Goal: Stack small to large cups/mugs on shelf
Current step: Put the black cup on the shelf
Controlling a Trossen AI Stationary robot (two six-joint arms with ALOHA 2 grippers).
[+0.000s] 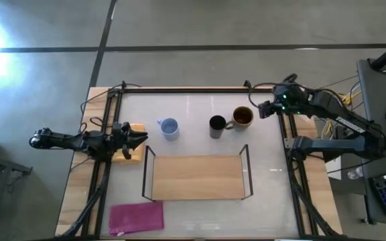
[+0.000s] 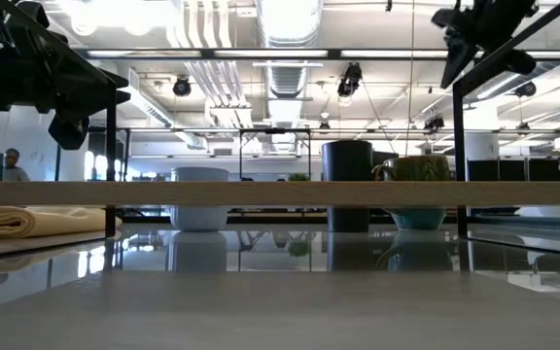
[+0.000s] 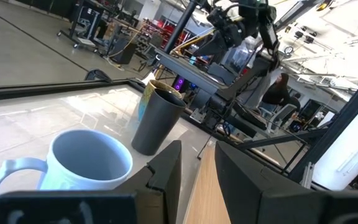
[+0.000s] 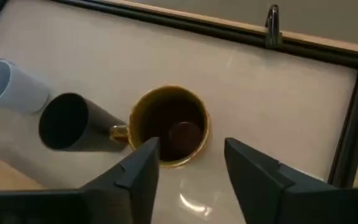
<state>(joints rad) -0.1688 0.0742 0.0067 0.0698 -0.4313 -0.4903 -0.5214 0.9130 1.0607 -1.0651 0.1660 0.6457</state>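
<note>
Three mugs stand upright on the table behind the shelf [image 1: 196,177]: a light blue one [image 1: 169,127], a black one [image 1: 217,125] and a brown one [image 1: 242,117] with a dark inside. My left gripper [image 1: 143,138] is open, raised at the table's left, just left of the blue mug [image 3: 89,162]. My right gripper [image 1: 265,109] is open, raised above the table just right of the brown mug [image 4: 169,124]. Neither gripper touches a mug.
A yellow cloth [image 1: 134,140] lies under my left gripper. A pink cloth [image 1: 137,217] lies at the near left. The shelf's black wire uprights [image 1: 246,171] stand at both ends of the board. A black frame rail [image 1: 200,89] runs along the far edge.
</note>
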